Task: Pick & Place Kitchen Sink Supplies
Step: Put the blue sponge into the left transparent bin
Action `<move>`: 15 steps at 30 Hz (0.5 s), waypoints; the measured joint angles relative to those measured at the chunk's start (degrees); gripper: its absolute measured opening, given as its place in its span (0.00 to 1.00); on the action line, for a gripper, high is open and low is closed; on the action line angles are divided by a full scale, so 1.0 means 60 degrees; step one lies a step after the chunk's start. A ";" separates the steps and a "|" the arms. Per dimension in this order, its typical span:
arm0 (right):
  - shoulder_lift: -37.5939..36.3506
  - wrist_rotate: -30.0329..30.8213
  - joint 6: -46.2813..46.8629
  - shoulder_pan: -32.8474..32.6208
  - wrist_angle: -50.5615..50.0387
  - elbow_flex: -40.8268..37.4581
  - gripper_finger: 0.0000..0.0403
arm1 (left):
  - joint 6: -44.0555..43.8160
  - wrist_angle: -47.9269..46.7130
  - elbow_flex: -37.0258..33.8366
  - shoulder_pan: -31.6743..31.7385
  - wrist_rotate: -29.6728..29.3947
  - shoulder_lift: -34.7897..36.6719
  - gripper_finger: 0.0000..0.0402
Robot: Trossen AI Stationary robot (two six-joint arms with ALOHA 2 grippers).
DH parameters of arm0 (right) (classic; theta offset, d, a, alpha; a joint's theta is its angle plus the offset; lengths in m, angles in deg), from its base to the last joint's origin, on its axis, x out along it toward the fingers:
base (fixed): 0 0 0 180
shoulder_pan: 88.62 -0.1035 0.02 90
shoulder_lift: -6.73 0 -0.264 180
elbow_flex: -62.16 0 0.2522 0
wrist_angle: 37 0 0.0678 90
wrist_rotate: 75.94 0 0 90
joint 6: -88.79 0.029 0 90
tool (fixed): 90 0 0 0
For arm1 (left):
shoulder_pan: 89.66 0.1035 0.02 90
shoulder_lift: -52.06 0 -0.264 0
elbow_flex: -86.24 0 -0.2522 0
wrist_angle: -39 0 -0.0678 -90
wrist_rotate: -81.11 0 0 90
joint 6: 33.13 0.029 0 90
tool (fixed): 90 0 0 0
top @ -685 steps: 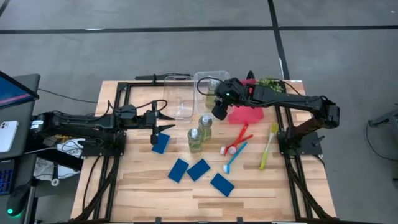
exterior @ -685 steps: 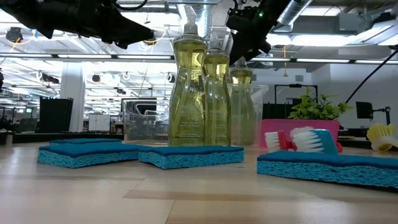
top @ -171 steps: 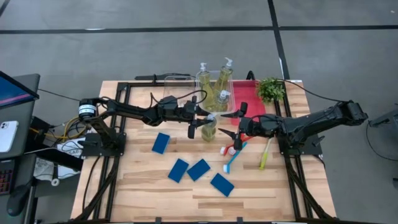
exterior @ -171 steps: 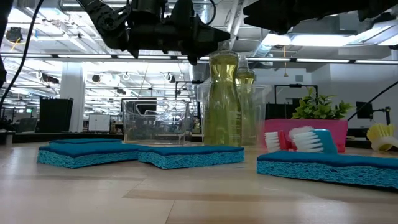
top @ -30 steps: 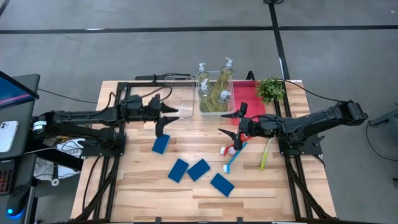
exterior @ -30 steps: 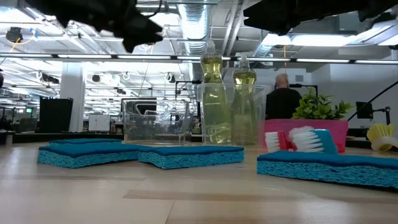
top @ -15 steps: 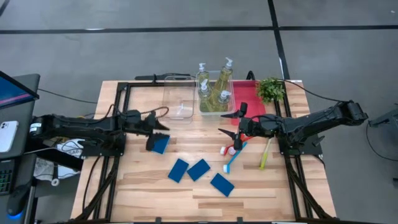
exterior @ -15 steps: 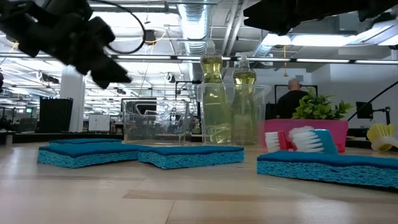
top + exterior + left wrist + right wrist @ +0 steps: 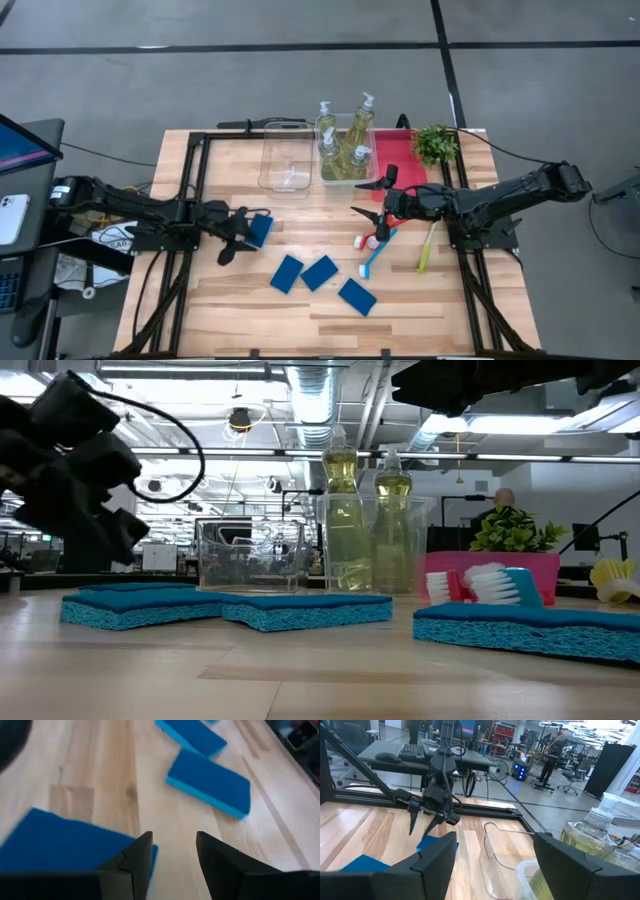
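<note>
Several flat blue sponges lie flat on the wooden table: one at the left [image 9: 262, 228], and others nearer the front [image 9: 287, 273] [image 9: 320, 272] [image 9: 357, 296]. Pump bottles [image 9: 345, 150] of yellow-green liquid stand in a clear bin at the back. Brushes [image 9: 378, 245] [image 9: 430, 235] lie right of the middle. My left gripper [image 9: 238, 240] is open and low over the table, tipped down beside the left sponge [image 9: 65, 845]. My right gripper [image 9: 375, 195] hangs open and level above the brushes, with nothing between its fingers. My left gripper has one finger [image 9: 140, 857] standing at the corner of the left sponge [image 9: 150, 851], coming in on a slant from the table's left. I cannot tell whether it touches the sponge. The other finger is over bare wood.
A second clear bin [image 9: 285, 160] stands left of the bottle bin. A red tray [image 9: 405, 178] and a small green plant [image 9: 435, 143] are at the back right. Black frame rails run along both table sides. A person shows in the room beyond [image 9: 505, 500].
My left gripper has gone down and toward the table's near-left, from beside the clear bin to the left sponge, tipping its fingers downward. The sponges, bottles and brushes have stayed put.
</note>
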 joint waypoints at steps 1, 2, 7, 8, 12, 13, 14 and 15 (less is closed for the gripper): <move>0.0000 0.0000 0.0000 0.0000 0.0000 0.0000 0.64 | 0.0000 -0.0003 -0.0075 -0.0079 -0.0097 0.0000 0.38; 0.0000 0.0000 0.0000 0.0000 0.0001 0.0000 0.64 | 0.0003 -0.0010 -0.0150 -0.0161 -0.0289 -0.0001 0.37; 0.0000 0.0000 0.0000 0.0000 0.0011 0.0000 0.64 | 0.0006 -0.0017 -0.0405 -0.0304 -0.1566 -0.0007 0.36; 0.0000 0.0000 0.0000 0.0001 0.0011 0.0000 0.64 | 0.0003 -0.0021 -0.0410 -0.0301 -0.1746 -0.0007 0.36; 0.0000 0.0000 -0.0002 0.0004 0.0015 0.0000 0.64 | -0.0028 -0.0001 -0.0410 -0.0301 -0.1921 -0.0079 0.36; -0.0001 0.0000 -0.0002 0.0004 0.0015 0.0000 0.64 | -0.0119 0.0010 -0.0410 -0.0301 -0.1909 -0.0167 0.36; 0.0000 -0.0004 -0.0004 0.0004 0.0011 0.0000 0.64 | -0.0299 0.0052 -0.0404 -0.0301 -0.1904 -0.0291 0.36; 0.0000 0.0000 -0.0004 0.0004 0.0015 0.0000 0.64 | -0.0490 0.0091 -0.0397 -0.0301 -0.1931 -0.0435 0.36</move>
